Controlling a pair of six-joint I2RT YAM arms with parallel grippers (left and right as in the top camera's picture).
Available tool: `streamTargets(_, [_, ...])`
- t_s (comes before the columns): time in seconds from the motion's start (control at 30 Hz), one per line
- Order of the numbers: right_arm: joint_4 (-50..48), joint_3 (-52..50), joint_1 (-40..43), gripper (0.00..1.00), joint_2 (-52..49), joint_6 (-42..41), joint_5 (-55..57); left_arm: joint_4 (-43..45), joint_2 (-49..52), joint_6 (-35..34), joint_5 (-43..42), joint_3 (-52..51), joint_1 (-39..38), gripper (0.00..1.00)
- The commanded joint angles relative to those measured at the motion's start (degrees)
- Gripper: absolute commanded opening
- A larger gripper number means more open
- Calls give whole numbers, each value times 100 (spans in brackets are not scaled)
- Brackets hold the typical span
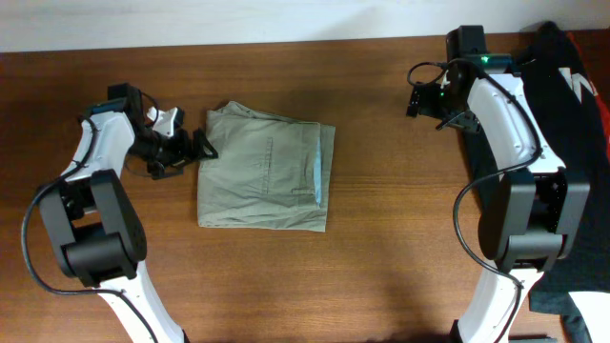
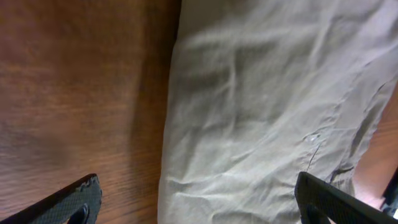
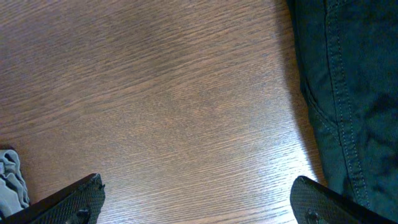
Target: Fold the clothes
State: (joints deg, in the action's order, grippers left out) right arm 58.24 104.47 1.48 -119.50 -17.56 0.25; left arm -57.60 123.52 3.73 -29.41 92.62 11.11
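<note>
You have one pair of shorts [image 1: 267, 167] on the table [image 1: 381, 238]. They are light beige. They lie flat, folded into a shape close to a square, a bit left of the middle. You can see one pocket slit [image 1: 315, 173] near their right edge.

You have two grippers. Your left gripper [image 1: 202, 151] sits just beside the left edge of the shorts and points at them. In the left wrist view its two fingers [image 2: 68, 202] are spread wide apart, one over the bare wood and one over the beige cloth. They hold nothing.

Your right gripper [image 1: 416, 93] is well apart from the shorts, over by the far right of the table. Its two fingers [image 3: 74, 196] are spread wide too, with only bare wood between them, and they hold nothing.

One dark heap of cloth [image 1: 572, 114] lies on the right side, by the right arm. The right wrist view shows stitched seams on it.
</note>
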Motion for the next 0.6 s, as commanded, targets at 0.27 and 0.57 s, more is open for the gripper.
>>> streamTargets(0.27, [-4, 87, 33, 99, 118, 13, 90, 645, -162, 219, -127, -944, -350, 72])
streamTargets(0.57, [-2, 87, 33, 99, 118, 13, 90, 927, -162, 219, -125, -944, -385, 8])
